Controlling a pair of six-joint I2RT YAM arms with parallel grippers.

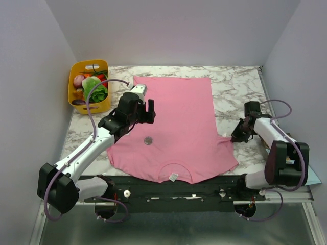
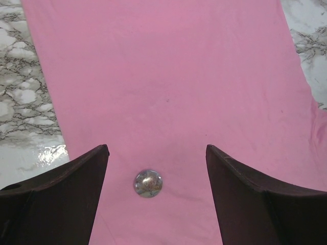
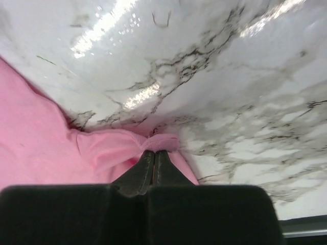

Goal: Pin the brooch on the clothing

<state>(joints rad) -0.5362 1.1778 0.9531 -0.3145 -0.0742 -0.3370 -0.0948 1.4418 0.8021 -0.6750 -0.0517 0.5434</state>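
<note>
Top external view, from the left: a yellow basket (image 1: 89,87) of produce sits at the far-left corner of the desk (image 1: 235,87), out of the work. The left gripper (image 1: 145,109) hangs over the pink clothing (image 1: 179,112), jaws spread wide and empty. The left wrist view frames the brooch (image 2: 148,183) lying on the fabric between the fingertips and just short of them, apparently lined up for a pick. At the right sleeve, the right gripper (image 3: 155,153) is closed tight on a pinched fold of cloth, pulling at the garment.
</note>
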